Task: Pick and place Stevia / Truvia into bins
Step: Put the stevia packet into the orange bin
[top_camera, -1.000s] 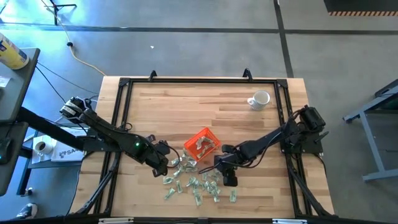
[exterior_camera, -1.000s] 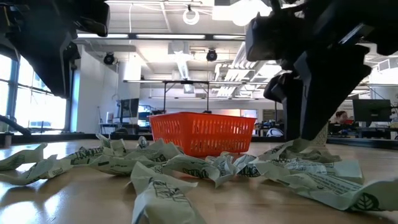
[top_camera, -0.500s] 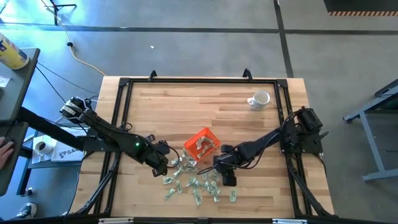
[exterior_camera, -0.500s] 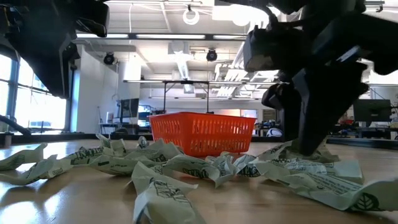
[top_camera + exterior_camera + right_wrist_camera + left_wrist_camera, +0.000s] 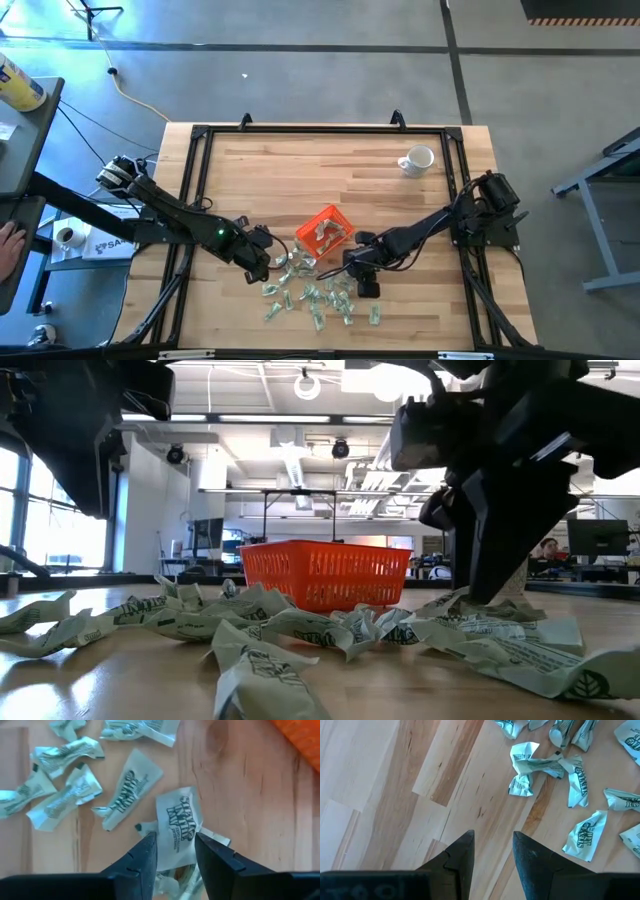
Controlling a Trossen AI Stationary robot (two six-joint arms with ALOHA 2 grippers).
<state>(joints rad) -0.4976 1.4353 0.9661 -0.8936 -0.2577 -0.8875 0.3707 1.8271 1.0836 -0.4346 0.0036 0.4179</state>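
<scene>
- The wooden table carries everything, with a dark frame running round its edges
- The left arm reaches in from the table's left side; its gripper hangs low over bare wood beside the left edge of the sachet pile, fingers parted with nothing between them
- The right arm comes in from the right side; its gripper is down at the pile's right edge, near the tray's near-right corner, its two fingers straddling a white sachet with no clear gap showing on either side, so I cannot tell whether the sachet is gripped
- The orange tray sits near the middle of the table's front half, turned at an angle, with several sachets already lying inside
- The white mug stands well apart from the rest, toward the far right corner
- The loose sachets, pale green and white and mostly crumpled, lie scattered on the wood just in front of the tray, between the two grippers
</scene>
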